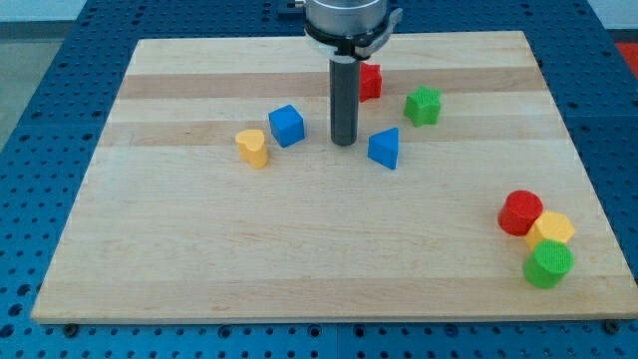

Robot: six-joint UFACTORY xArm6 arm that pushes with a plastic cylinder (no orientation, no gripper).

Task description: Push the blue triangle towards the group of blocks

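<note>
The blue triangle (384, 149) lies on the wooden board (299, 259), right of centre in the upper half. My tip (345, 143) stands just left of it, a small gap apart. A group of three blocks sits at the view's lower right: a red cylinder (520, 212), a yellow hexagon block (551, 229) and a green cylinder (548, 263), touching each other.
A blue cube (286, 126) and a yellow heart-shaped block (253, 147) lie left of my tip. A red block (370, 82) sits behind the rod, partly hidden. A green star block (423, 105) lies above right of the blue triangle.
</note>
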